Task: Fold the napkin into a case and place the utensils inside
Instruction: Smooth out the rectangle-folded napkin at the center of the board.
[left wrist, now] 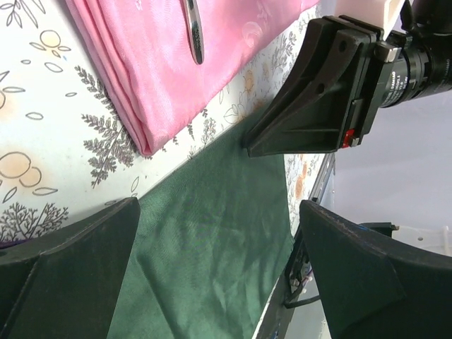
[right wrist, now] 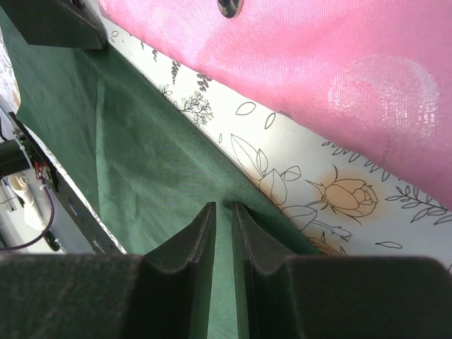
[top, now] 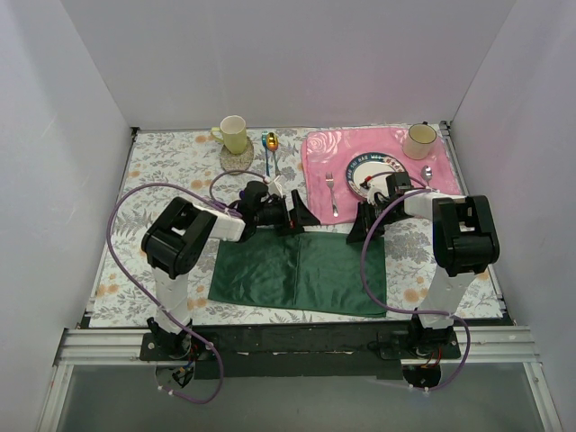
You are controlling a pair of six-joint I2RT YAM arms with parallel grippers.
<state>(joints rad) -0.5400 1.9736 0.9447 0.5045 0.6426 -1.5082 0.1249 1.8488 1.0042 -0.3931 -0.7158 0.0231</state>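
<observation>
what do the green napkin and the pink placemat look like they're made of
green napkin: soft woven cloth with a matte finish; it lies limp, with faint creases and a fine weave in the wrist views.
pink placemat: probably a satin-like fabric; it has a glossy sheen, a woven-in rose pattern and a soft folded edge.

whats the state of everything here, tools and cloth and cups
napkin, lying flat, crease down the middle
left tool, wide open above napkin's far edge
right tool, nearly closed at napkin's far edge, grip unclear
yellow cup, upright
beige cup, upright on placemat
</observation>
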